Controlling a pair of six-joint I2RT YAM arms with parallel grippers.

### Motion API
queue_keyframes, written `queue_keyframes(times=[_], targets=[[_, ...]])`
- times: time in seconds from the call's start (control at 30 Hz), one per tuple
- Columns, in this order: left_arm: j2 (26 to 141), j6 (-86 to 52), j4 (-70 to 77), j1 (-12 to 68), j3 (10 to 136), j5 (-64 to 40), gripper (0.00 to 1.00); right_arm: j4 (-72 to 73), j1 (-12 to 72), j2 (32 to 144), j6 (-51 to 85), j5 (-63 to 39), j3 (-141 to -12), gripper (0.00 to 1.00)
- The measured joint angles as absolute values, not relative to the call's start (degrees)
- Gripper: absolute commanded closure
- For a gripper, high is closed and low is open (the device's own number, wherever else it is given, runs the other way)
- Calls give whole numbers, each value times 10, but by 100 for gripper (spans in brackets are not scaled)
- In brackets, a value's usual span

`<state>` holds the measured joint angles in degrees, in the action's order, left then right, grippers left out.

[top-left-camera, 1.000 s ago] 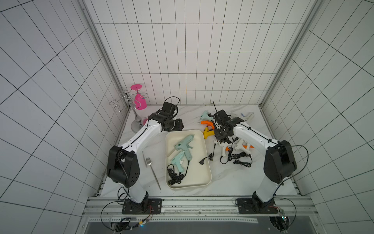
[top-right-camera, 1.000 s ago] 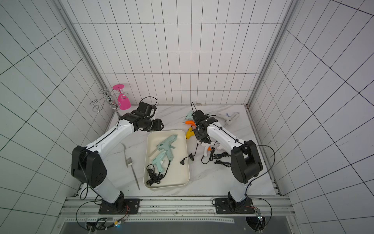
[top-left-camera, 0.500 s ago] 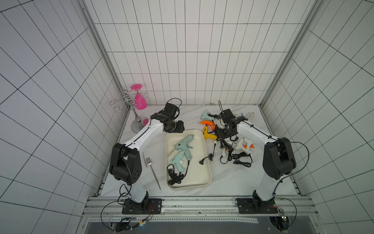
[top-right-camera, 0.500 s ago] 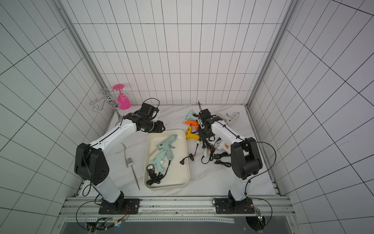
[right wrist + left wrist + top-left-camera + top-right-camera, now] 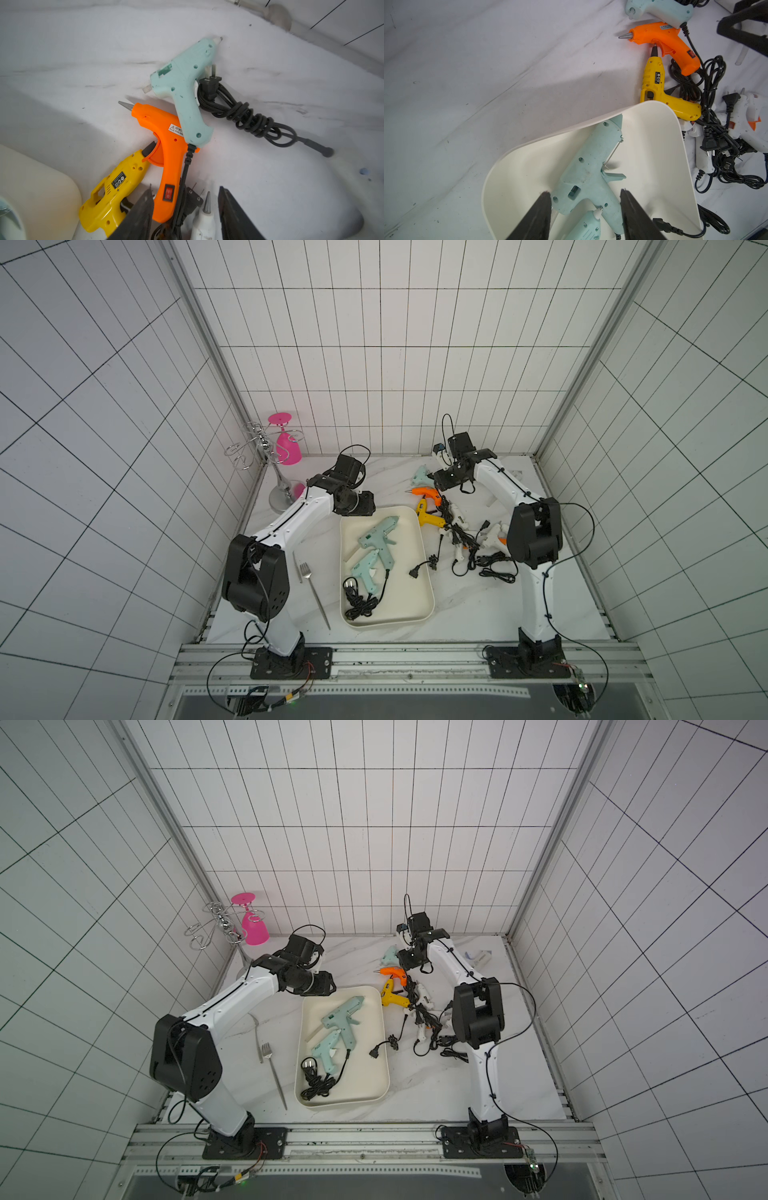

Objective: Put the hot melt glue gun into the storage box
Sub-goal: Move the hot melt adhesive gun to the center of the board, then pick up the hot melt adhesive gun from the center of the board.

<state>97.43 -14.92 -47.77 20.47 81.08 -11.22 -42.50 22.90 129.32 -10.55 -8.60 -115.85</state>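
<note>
The cream storage box point(image 5: 409, 601) point(image 5: 372, 1085) lies mid-table and holds a large mint glue gun point(image 5: 376, 537) point(image 5: 589, 172) and a smaller mint one point(image 5: 365, 574) with their black cords. My left gripper point(image 5: 365, 510) point(image 5: 583, 193) hangs open above the box's far end, fingers either side of the large gun but clear of it. Outside the box lie a mint gun point(image 5: 420, 477) point(image 5: 185, 87), an orange gun point(image 5: 428, 493) point(image 5: 166, 141) and a yellow gun point(image 5: 430, 518) point(image 5: 116, 185). My right gripper point(image 5: 442, 483) point(image 5: 186, 188) is open above the orange handle and holds nothing.
White glue guns point(image 5: 492, 537) and tangled black cords point(image 5: 478, 560) lie right of the box, under the right arm. A fork point(image 5: 311, 585) lies left of the box. A chrome rack with a pink glass point(image 5: 286, 443) stands at the far left corner.
My right gripper has opened and drawn back toward the far wall, away from the cord pile. The left gripper has sunk slightly.
</note>
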Motion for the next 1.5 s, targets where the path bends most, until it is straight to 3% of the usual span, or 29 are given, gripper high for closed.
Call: queue_keyframes(times=[0.23,0.5,0.73,0.83,0.93,1.17,1.5], targets=[[957,-149,-477,179,777,-112,45,-450,229,1388,-119,-78,-1244,45],[947,-149,-478,170,756,-112,45,-451,229,1427,-135,-38,-1313,45],[947,-149,-479,164,754,-114,45,-442,225,1460,-147,-67,-1342,48],[947,-147,-481,161,752,-117,45,-444,225,1464,-149,-85,-1347,54],[947,-145,-484,156,743,-120,45,-444,225,1467,-152,-98,-1349,74],[935,-152,-496,122,701,-135,45,-444,225,1467,-162,-102,-1350,91],[913,-167,-501,103,676,-165,51,-446,232,1428,-153,-92,-1342,97]])
